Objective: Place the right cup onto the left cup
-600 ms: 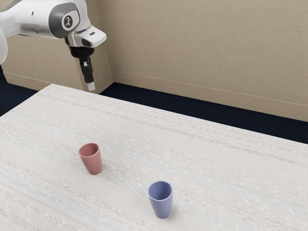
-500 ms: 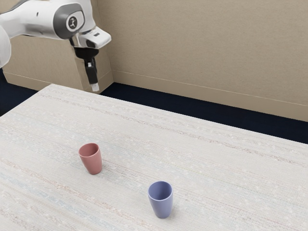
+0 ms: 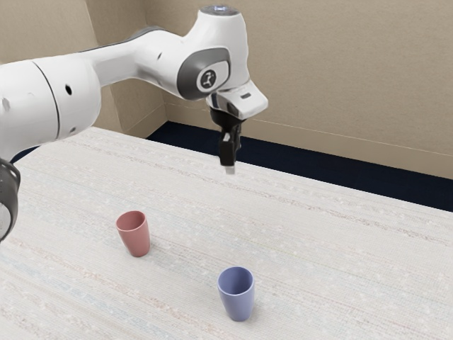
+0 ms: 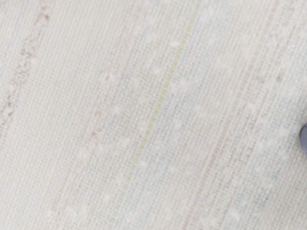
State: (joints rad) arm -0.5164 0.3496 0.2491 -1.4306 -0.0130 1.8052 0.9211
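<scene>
In the exterior view the black gripper (image 3: 229,168) hangs above the table's far part, higher than both cups and touching neither. A red cup (image 3: 137,238) stands upright on the exterior view's left. The blue cup (image 3: 239,303) is upright too, nearer the camera and farther to the exterior view's right, its mouth facing up. A sliver of the blue cup (image 4: 304,139) appears in the wrist view, off to one side of the hand. Nothing is seen hanging from the gripper.
A pale, streaked tabletop (image 3: 325,248) lies under the cups and the hand. Its far edge runs in front of a dark floor (image 3: 311,166) and a beige wall (image 3: 340,71). The white arm (image 3: 64,99) reaches in from the exterior view's left.
My arm has swung toward the exterior view's right and extended over the table, bringing the gripper somewhat lower in that view. Both cups stand where they were.
</scene>
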